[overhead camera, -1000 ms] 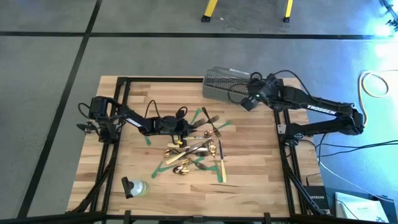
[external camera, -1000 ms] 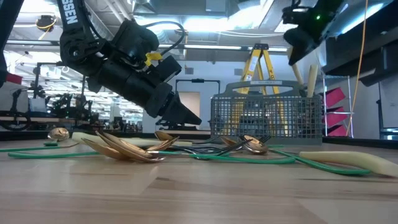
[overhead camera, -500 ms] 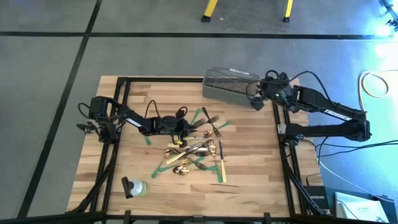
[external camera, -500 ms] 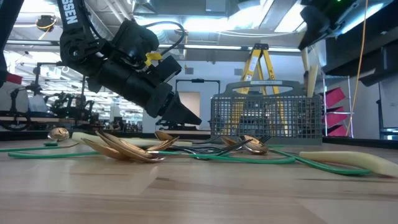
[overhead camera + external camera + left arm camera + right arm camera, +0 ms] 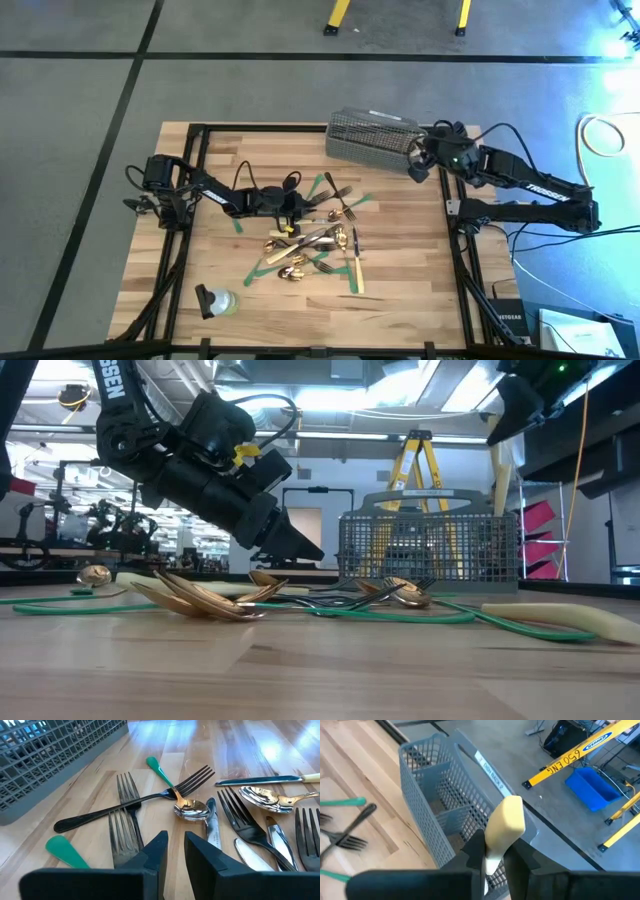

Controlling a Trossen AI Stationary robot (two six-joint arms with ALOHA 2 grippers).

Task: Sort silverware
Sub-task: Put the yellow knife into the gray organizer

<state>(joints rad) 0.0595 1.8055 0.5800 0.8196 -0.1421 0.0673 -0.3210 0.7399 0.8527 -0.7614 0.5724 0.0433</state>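
Four cameras: one overhead, one at desk height, one on each wrist.

The high view looks down at a slant on the whole desk (image 5: 390, 270). The low view looks level across it into the room. The left wrist view sits close over the silverware (image 5: 150, 802); the right wrist view looks down on the basket (image 5: 445, 810), shared with all.

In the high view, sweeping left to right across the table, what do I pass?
Left arm base → left gripper → silverware pile → grey mesh basket → right gripper, gripping a cream-handled knife.
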